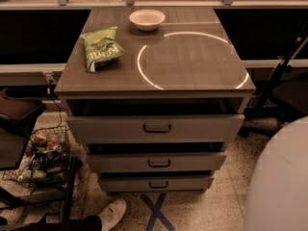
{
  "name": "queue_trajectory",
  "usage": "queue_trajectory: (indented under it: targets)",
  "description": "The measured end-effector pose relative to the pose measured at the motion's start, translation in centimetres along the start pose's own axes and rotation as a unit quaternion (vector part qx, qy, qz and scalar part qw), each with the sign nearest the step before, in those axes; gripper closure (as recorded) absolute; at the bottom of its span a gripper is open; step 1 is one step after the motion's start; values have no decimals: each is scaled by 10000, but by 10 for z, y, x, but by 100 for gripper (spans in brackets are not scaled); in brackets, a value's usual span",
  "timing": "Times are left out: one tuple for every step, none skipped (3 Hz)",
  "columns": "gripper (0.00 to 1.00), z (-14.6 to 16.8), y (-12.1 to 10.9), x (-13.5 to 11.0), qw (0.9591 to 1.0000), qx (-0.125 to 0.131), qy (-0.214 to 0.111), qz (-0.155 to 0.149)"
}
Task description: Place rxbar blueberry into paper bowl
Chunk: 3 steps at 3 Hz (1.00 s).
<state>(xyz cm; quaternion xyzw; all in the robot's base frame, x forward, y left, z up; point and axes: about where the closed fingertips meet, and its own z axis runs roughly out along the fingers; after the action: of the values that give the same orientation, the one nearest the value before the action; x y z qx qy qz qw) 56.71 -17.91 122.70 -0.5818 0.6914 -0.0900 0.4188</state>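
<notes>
The bar is unseen, likely light, slick, best pinched across its width; gripper out of view, state unknown.

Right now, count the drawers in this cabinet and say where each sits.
3: top drawer, middle drawer and bottom drawer, stacked under the tabletop. None looks hidden. The gripper is out of view.

Wooden cabinet top [192, 66] — chip bag [100, 48] left, paper bowl [147, 19] rear.
</notes>
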Motion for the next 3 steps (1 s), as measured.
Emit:
queue_trajectory:
  targets:
    - [100,6,-7,-1,9999,89,-11,104]
    - [100,39,-26,4,9976,277,133,624]
    - [100,70,-56,10,9848,808,514,1452]
